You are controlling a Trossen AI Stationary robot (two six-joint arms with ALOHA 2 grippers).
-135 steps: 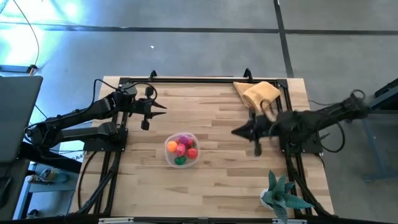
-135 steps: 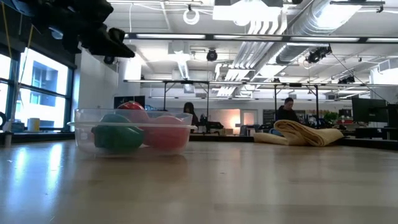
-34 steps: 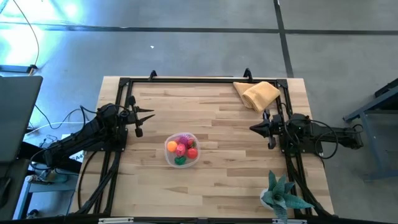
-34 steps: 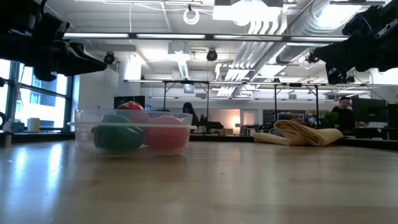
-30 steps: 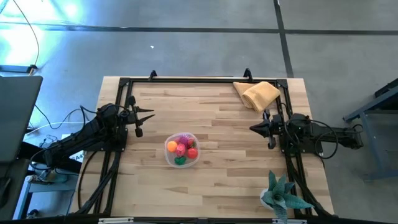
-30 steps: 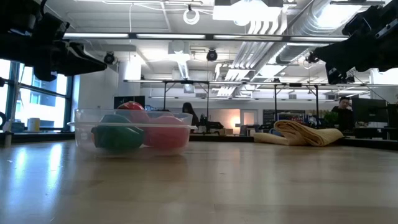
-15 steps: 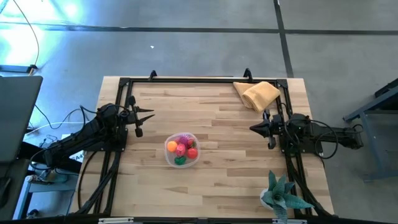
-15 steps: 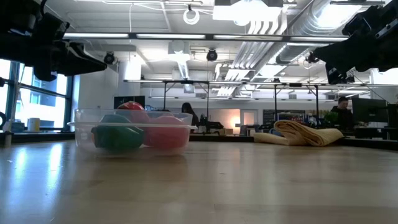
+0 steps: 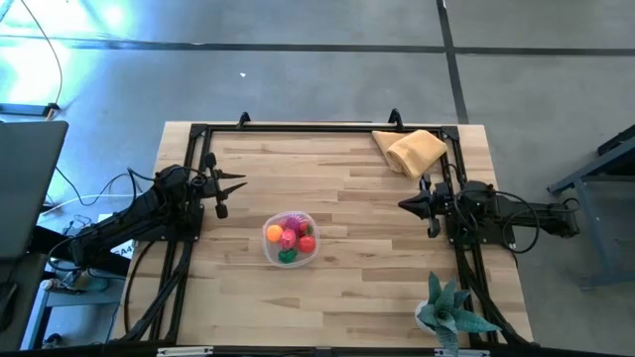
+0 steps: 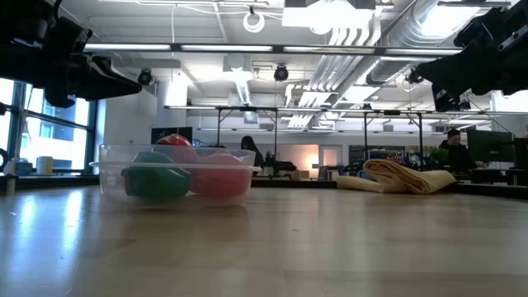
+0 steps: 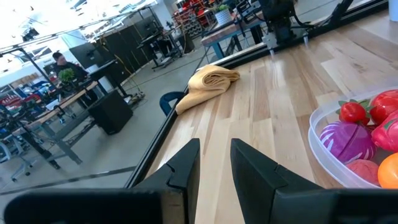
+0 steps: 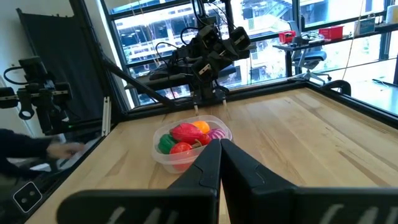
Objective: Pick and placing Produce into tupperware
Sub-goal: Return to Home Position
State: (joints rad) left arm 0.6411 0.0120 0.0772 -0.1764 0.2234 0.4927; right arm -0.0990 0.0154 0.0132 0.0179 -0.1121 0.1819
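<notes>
At the left side of the table [image 9: 347, 169], the left gripper [image 9: 230, 182] has its jaws parted by a narrow gap. Nothing lies between them and they touch nothing. The left wrist view confirms the gap, with bare wood showing through it. This gripper hangs clear of the surface, close to the left rail, and points toward the middle of the table.

Opposite, close to the right rail, the right gripper [image 9: 407, 205] has its jaws pressed together tip to tip, as the right wrist view shows. They pinch nothing. It too is off the surface and points inward.

Both grippers are well apart from the tupperware [image 9: 267, 244], which stands on the wood between them, somewhat nearer the left arm. The produce [image 9: 290, 238] lies inside it: red, orange, pink, green and purple pieces heaped together.

A tan cloth [image 9: 410, 150] sits folded at one right-hand corner of the table. A teal plant [image 9: 448, 309] stands at the other.
</notes>
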